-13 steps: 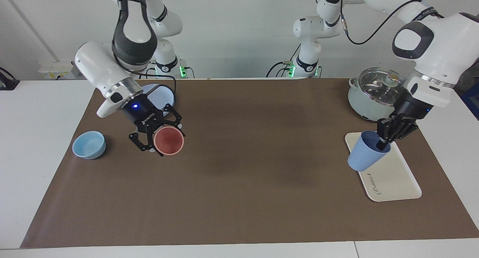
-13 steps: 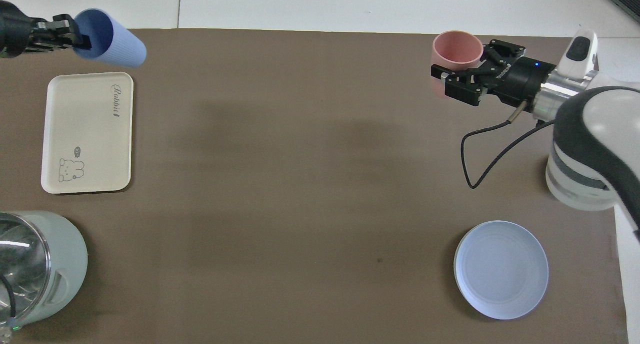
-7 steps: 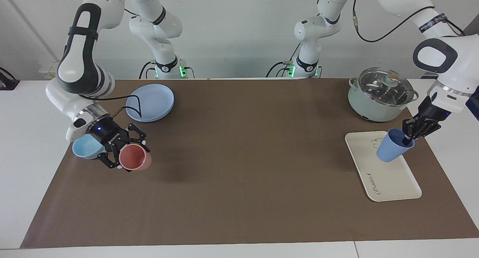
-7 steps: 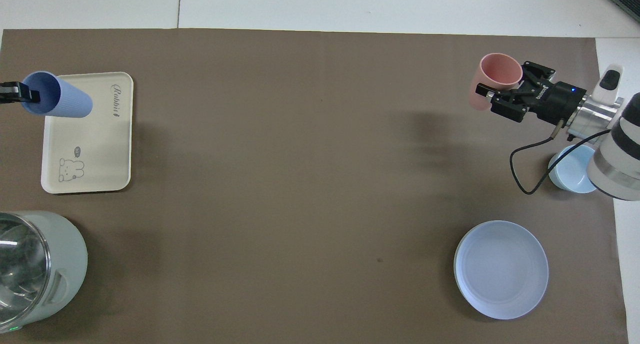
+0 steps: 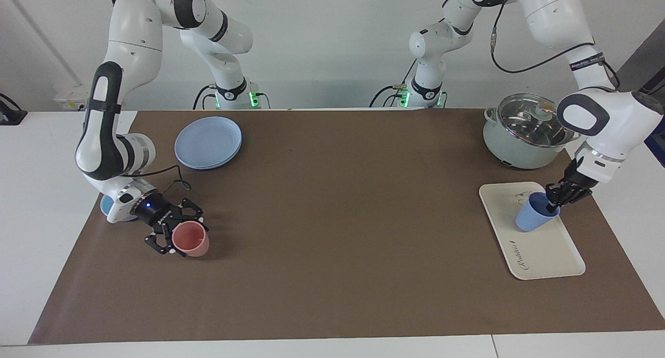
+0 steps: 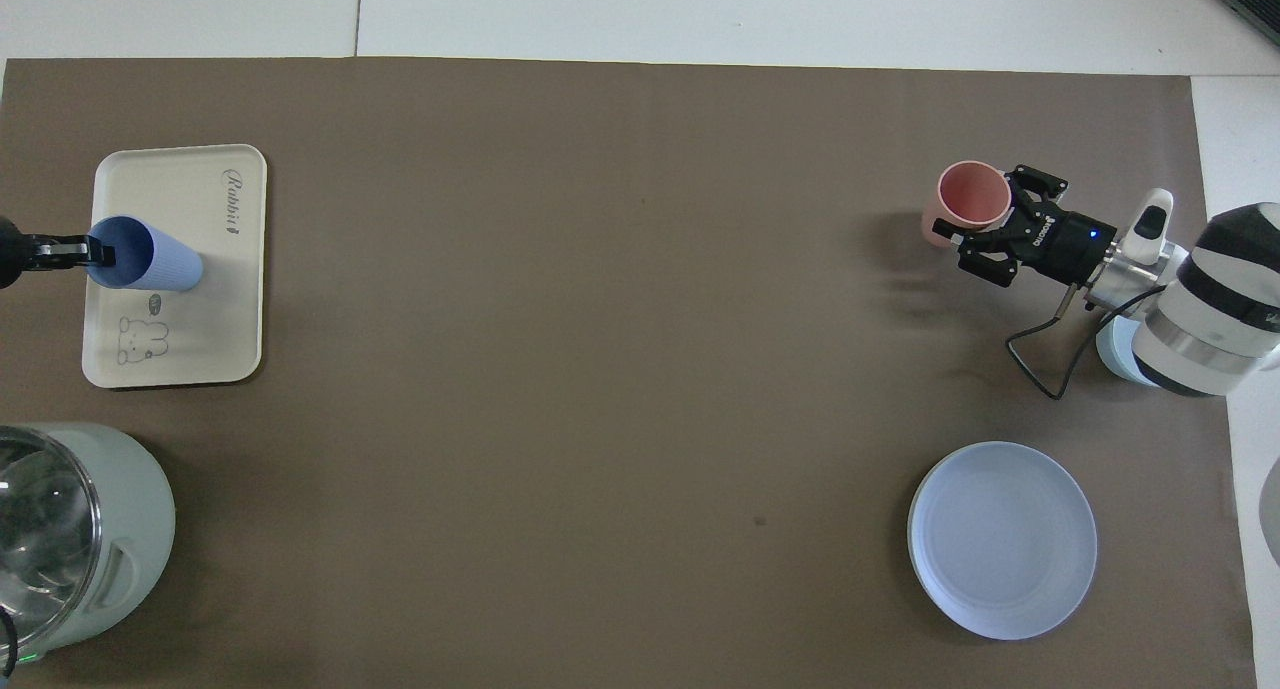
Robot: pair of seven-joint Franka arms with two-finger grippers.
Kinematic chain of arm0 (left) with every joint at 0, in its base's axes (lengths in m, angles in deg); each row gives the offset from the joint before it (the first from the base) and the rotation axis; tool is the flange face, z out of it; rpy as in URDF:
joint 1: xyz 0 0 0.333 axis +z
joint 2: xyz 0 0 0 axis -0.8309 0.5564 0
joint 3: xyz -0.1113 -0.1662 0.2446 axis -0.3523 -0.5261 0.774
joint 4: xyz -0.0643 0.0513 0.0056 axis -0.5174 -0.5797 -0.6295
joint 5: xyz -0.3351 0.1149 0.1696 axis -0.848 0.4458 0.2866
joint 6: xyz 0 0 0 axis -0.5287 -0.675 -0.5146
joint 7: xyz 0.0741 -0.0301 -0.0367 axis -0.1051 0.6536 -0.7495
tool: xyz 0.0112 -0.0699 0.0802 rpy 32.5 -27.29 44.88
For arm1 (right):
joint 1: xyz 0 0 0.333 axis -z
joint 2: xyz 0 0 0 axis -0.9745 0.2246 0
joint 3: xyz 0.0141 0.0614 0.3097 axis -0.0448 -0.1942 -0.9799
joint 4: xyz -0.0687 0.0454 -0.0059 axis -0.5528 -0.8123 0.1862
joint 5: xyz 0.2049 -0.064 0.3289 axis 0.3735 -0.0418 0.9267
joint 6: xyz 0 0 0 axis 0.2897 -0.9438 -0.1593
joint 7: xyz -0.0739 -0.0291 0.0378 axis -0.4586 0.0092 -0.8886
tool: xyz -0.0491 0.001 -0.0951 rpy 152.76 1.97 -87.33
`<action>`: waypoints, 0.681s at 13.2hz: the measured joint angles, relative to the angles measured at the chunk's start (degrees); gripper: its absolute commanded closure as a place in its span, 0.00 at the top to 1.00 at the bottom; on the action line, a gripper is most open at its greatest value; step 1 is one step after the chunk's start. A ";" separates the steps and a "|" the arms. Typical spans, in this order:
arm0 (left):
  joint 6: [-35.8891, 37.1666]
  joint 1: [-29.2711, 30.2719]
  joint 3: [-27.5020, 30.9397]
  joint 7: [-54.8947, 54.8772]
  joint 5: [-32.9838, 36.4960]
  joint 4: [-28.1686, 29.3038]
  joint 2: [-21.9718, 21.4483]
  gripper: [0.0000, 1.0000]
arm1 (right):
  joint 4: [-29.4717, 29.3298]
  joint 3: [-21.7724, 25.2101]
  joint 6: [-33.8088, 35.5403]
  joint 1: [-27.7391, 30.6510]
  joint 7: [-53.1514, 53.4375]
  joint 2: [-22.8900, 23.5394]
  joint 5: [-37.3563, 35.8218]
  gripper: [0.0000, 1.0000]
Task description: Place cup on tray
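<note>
Right gripper (image 5: 182, 234) is being kept low over the brown mat (image 5: 332, 275), at about eight o'clock in the facing view, its fingers spread around the sides of a salmon-pink tumbler (image 5: 191, 239). That tumbler is being held tilted, mouth toward the camera. A light-blue bowl (image 5: 105, 208) is being hidden almost wholly by this arm's wrist. A stack of round blue plates (image 5: 208, 134) is lying at about ten o'clock, and a lidded pale-green pot (image 5: 524, 132) at about two o'clock.

At about three o'clock the left gripper (image 5: 552, 204) is grasping the periwinkle-blue cup (image 5: 531, 219) by its rim, one finger inside the mouth. The cup is being held tilted over the middle of the cream-white tray (image 5: 545, 254), its base very low. Whether the base is touching the tray cannot be told.

The placing step is judged to be in hand and nearly done. Next, the cup is to be brought upright, its base settled flat on the tray, and the fingers released and lifted clear without the rim being dragged.

Height over the tray is being shown only by the facing view. In the overhead view the cup (image 6: 150, 261) is being seen almost side-on, at about nine o'clock. The tray's (image 6: 175, 354) rabbit drawing, partly covered in the facing view, is being shown in full there. More of the bowl (image 6: 1112, 351) is also showing there.
</note>
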 measured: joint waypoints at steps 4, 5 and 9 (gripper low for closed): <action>1.11 -0.03 -0.60 0.00 0.00 -3.89 0.60 0.69 | 1.04 -0.06 1.16 0.00 -4.75 0.52 1.23 0.00; 4.59 -0.10 -0.73 0.21 0.00 -6.32 0.76 0.69 | 1.35 -0.06 1.68 0.02 -5.55 0.75 1.49 0.26; 23.07 -5.45 -1.28 10.04 9.51 -18.31 0.93 0.69 | 1.58 -0.06 2.22 0.03 -6.02 0.99 1.86 1.00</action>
